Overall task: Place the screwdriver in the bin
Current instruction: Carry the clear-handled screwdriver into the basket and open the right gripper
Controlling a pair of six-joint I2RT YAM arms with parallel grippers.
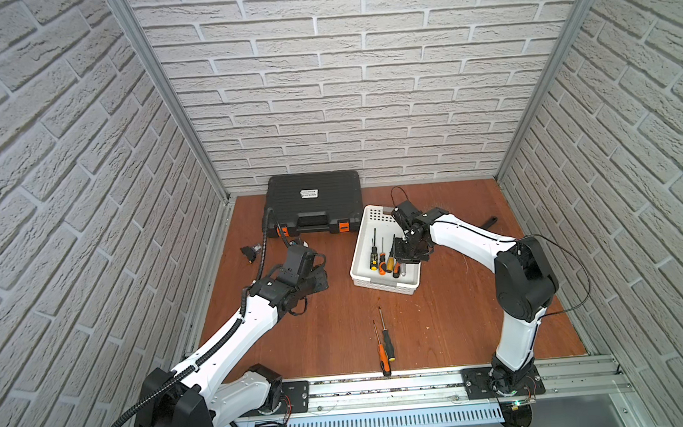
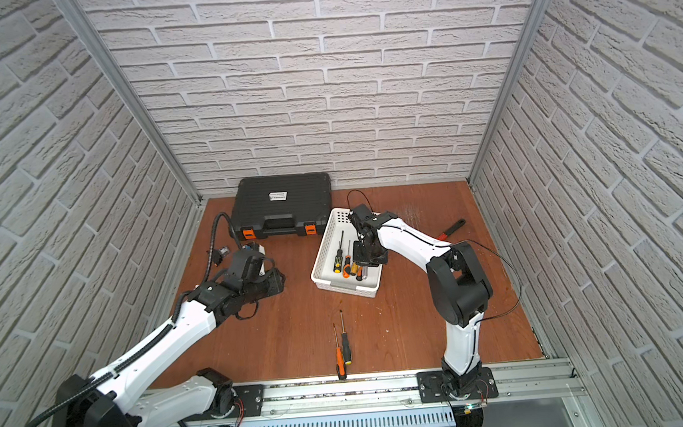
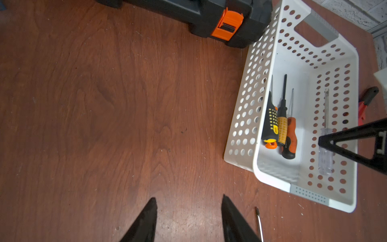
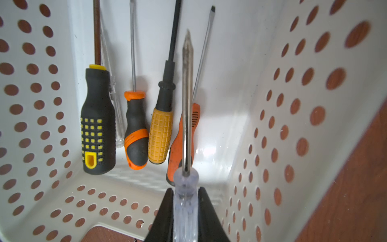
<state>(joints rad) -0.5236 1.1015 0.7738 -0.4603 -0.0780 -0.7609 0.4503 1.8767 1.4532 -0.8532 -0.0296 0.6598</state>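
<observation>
My right gripper is shut on the clear handle of a screwdriver, whose steel shaft points along the inside of the white bin. In both top views this gripper reaches down into the bin. Several screwdrivers with black, yellow and orange handles lie on the bin's floor. The left wrist view shows the clear screwdriver held above the other screwdrivers. My left gripper is open over bare table, left of the bin, holding nothing.
Two screwdrivers lie on the table near the front rail. A black toolcase with orange latches stands at the back, left of the bin. A small black part lies at the left; a red-and-black tool lies right of the bin.
</observation>
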